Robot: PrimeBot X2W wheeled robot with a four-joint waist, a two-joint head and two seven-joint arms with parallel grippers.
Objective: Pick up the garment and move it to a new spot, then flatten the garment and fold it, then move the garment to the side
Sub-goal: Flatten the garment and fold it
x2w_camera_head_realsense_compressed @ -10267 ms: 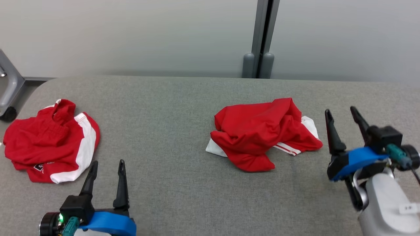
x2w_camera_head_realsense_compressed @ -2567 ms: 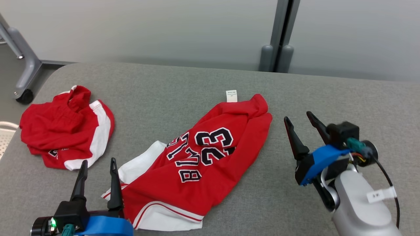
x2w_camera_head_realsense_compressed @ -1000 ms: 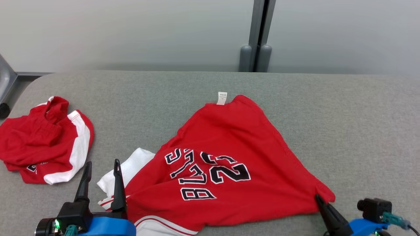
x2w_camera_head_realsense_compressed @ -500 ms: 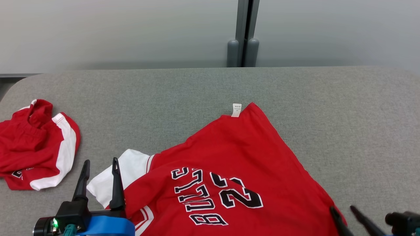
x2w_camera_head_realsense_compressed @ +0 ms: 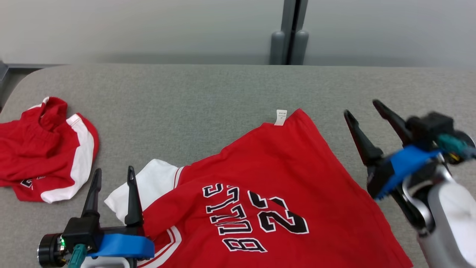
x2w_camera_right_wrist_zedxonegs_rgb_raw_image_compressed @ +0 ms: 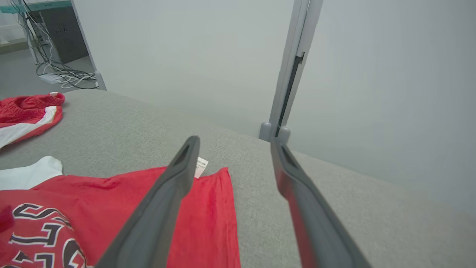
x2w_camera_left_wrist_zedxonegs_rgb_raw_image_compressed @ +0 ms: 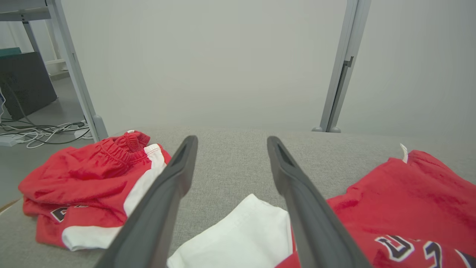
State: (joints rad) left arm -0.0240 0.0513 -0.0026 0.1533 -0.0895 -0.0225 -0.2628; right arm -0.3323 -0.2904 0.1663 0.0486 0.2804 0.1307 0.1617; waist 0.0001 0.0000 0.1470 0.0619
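A red jersey [x2w_camera_head_realsense_compressed: 282, 186] with black "BULLS 23" lettering and white panels lies spread on the grey table [x2w_camera_head_realsense_compressed: 208, 89], reaching past the near edge of the head view. Its white label [x2w_camera_head_realsense_compressed: 281, 117] sticks out at the far corner. The jersey also shows in the left wrist view [x2w_camera_left_wrist_zedxonegs_rgb_raw_image_compressed: 409, 201] and the right wrist view [x2w_camera_right_wrist_zedxonegs_rgb_raw_image_compressed: 122, 208]. My left gripper [x2w_camera_head_realsense_compressed: 113, 176] stands open at the jersey's white left corner [x2w_camera_left_wrist_zedxonegs_rgb_raw_image_compressed: 241, 234], holding nothing. My right gripper [x2w_camera_head_realsense_compressed: 362, 108] is open and raised to the right of the jersey, clear of the cloth.
A second red and white garment [x2w_camera_head_realsense_compressed: 44, 149] lies crumpled at the table's left end, also seen in the left wrist view [x2w_camera_left_wrist_zedxonegs_rgb_raw_image_compressed: 89, 182]. A grey wall with a vertical post [x2w_camera_head_realsense_compressed: 289, 31] runs behind the table. Cables lie on the floor [x2w_camera_right_wrist_zedxonegs_rgb_raw_image_compressed: 63, 76] beyond the left end.
My right gripper moved away from the jersey's right corner and rose up to the right, open. The jersey still lies spread as it did a second ago. The camera shifted. The left gripper stayed.
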